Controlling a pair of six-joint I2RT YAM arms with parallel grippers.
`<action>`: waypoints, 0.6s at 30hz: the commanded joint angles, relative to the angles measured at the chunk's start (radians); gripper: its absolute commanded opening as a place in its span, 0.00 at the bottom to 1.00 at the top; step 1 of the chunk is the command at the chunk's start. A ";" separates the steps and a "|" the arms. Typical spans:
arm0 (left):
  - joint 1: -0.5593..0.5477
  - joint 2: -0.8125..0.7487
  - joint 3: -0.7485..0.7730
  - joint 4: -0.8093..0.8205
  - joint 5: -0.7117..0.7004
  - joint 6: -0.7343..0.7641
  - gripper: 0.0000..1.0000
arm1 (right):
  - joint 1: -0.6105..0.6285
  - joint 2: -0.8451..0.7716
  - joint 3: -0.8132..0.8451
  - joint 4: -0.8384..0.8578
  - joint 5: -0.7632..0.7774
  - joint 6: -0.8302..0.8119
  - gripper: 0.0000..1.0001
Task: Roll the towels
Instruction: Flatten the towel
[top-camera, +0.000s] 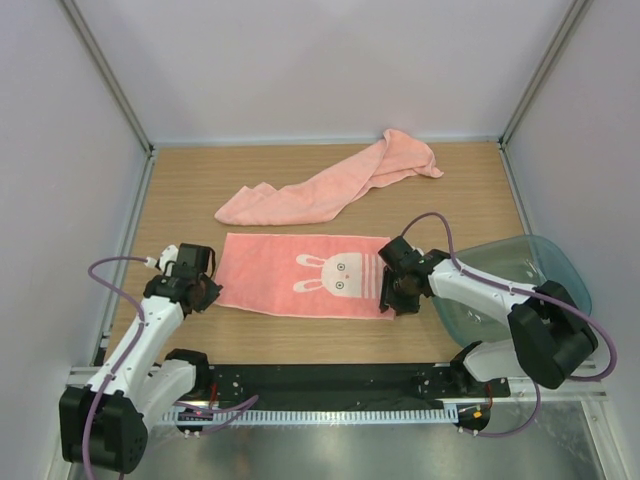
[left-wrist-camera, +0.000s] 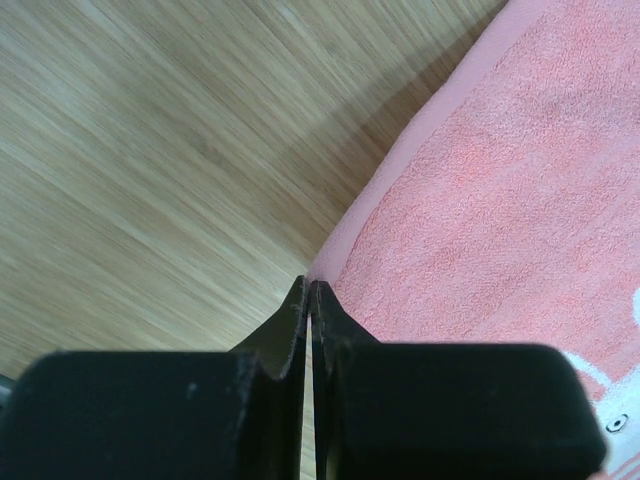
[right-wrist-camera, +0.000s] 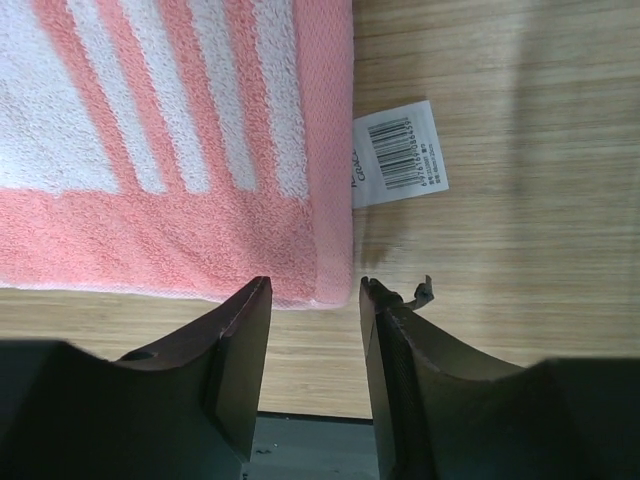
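Observation:
The smaller towel (top-camera: 300, 275), salmon pink with a rabbit picture and pale stripes at its right end, lies flat in the middle of the table. The long plain towel (top-camera: 330, 185) lies crumpled behind it. My left gripper (top-camera: 205, 293) is shut, with the smaller towel's near left corner between its jaws. Its tips (left-wrist-camera: 308, 285) pinch the pink hem (left-wrist-camera: 370, 215) of the smaller towel's left end. My right gripper (top-camera: 392, 297) stands open at the near right corner. That striped corner (right-wrist-camera: 300, 270) shows just ahead of the gap between its fingertips (right-wrist-camera: 315, 290), ungripped.
A translucent teal tray (top-camera: 548, 262) sits at the right, beside the right arm. A white barcode label (right-wrist-camera: 398, 152) sticks out from the smaller towel's right hem onto the wood. The enclosure's walls close off the back and both sides.

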 joint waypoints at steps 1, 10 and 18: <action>0.007 -0.016 -0.004 0.012 -0.015 -0.010 0.00 | 0.005 0.018 -0.003 0.036 0.012 0.016 0.47; 0.005 -0.040 -0.010 0.023 -0.009 -0.009 0.00 | 0.012 0.044 -0.039 0.068 0.000 0.019 0.41; 0.007 -0.140 -0.019 0.010 0.025 -0.028 0.01 | 0.010 -0.004 -0.015 0.018 0.017 0.005 0.08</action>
